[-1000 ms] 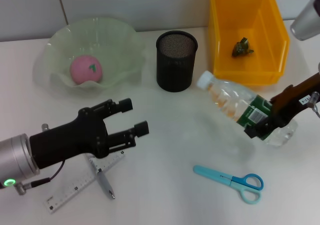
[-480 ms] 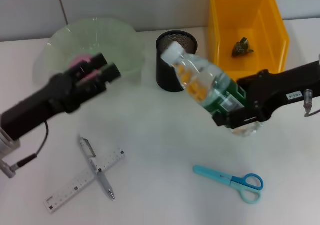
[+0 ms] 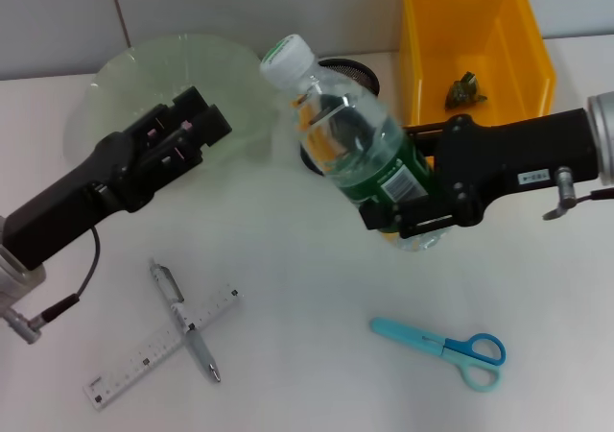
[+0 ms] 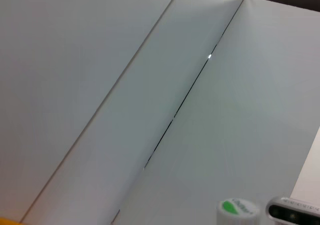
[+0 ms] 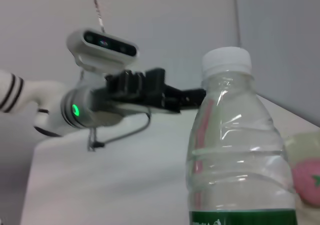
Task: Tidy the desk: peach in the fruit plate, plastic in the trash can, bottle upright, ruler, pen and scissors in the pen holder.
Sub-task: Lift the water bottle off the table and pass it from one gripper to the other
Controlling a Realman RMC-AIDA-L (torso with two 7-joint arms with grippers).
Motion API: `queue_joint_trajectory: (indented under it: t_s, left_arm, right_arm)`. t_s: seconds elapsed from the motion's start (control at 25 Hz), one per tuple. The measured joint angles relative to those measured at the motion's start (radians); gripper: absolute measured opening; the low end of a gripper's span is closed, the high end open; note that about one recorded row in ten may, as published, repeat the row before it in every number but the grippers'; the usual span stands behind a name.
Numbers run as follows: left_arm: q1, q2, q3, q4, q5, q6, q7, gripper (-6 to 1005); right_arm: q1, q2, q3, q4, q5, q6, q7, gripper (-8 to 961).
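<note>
My right gripper (image 3: pixel 413 219) is shut on the lower part of the clear bottle (image 3: pixel 350 139). It holds the bottle off the desk, almost upright, white cap (image 3: pixel 288 56) on top; the bottle (image 5: pixel 235 160) is right of centre in the right wrist view. My left gripper (image 3: pixel 192 123) hangs open and empty above the green fruit plate (image 3: pixel 240 77) and hides the peach there. The pink peach (image 5: pixel 307 181) shows in the right wrist view. Behind the bottle stands the black pen holder (image 3: pixel 357 67). Ruler (image 3: pixel 144 360) and pen (image 3: pixel 192 331) lie crossed at front left; blue scissors (image 3: pixel 446 346) lie front right.
The yellow trash can (image 3: pixel 422 77) stands at the back right with a crumpled piece of plastic (image 3: pixel 465 91) inside. A wall runs behind the desk. The left wrist view shows wall panels and the bottle cap (image 4: pixel 236 210).
My right gripper has lifted the bottle from a low slant to nearly upright and carried it left, in front of the pen holder. My left arm has risen and swung back over the fruit plate.
</note>
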State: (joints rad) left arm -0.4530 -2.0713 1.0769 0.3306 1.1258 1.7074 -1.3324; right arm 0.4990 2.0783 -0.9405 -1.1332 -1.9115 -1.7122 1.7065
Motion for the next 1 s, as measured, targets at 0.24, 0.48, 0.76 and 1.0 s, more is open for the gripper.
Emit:
queue_joint_trajectory:
  t_s: [0.24,0.48,0.76,1.0]
  left_arm:
    - [-0.018,-0.006,0.002,-0.05,-0.011,0.034,0.06,803]
    - [-0.029,-0.008,0.01,-0.081,-0.036,0.059,0.1,803]
    - [-0.06,-0.009,0.012,-0.111,-0.04,0.091,0.144,803]
    - [-0.069,-0.009,0.012,-0.123,-0.04,0.096,0.16,804]
  right_arm:
    - [0.021,0.0,-0.009,0.071,0.063,-0.006,-0.043,773]
    - [0.04,0.0,-0.025,0.112,0.06,-0.008,-0.057,774]
    - [0.046,-0.001,-0.048,0.134,0.06,0.001,-0.067,774]
    - [0.065,-0.001,-0.049,0.172,0.064,0.001,-0.081,774]
